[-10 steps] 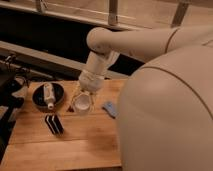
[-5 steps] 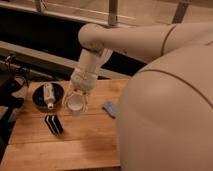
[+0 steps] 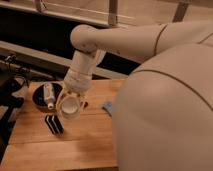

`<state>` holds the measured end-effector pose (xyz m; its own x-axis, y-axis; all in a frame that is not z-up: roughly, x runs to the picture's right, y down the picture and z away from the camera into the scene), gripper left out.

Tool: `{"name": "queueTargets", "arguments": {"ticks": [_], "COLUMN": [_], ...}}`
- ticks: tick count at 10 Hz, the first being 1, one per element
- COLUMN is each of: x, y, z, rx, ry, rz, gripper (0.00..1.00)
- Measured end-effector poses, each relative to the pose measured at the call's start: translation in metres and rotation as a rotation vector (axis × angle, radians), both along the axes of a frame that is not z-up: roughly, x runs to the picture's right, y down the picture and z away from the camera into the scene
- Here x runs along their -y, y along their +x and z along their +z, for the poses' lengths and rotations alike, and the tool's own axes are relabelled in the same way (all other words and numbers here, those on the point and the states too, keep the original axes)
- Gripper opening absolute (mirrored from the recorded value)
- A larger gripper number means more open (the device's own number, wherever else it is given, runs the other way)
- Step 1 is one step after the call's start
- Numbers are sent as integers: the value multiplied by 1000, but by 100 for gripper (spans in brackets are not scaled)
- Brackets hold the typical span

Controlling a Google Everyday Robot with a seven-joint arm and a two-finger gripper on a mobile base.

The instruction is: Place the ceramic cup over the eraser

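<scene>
Gripper [image 3: 71, 98], clamped on the ceramic cup [image 3: 69, 108], has shifted left; cup hangs just beside the eraser [image 3: 54, 124] on the bench [image 3: 75, 146]. Fingertips are hidden by the cup; robot's body [image 3: 170, 117] masks the bench's right side.

A wooden bench [image 3: 75, 147] of pale planks lies in warm light. Beyond its far edge a grey ledge [image 3: 30, 52] runs slantwise, with deep shadow behind it. A metal railing [image 3: 114, 14] with upright posts crosses the top. Dark equipment [image 3: 9, 87] stands off the bench's left edge.
</scene>
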<state>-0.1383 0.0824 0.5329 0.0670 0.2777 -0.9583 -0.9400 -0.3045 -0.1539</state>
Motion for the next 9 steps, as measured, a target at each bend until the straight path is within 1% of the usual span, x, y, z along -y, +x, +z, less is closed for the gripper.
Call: {"name": "queueTargets", "arguments": {"ticks": [2, 3, 4, 6, 7, 8, 9], "x": [-3, -1, 1, 7, 9, 5, 2], "y": [-4, -3, -9, -36, -53, -72, -82], "z": [-3, 0, 4, 11, 16, 22, 25], "rx": [5, 10, 26, 68, 91, 122, 141], "ry": [0, -2, -1, -1, -10, -32, -43], "rz": [-2, -8, -18, -46, -67, -99, -114], "gripper": [1, 1, 1, 1, 1, 1, 1]}}
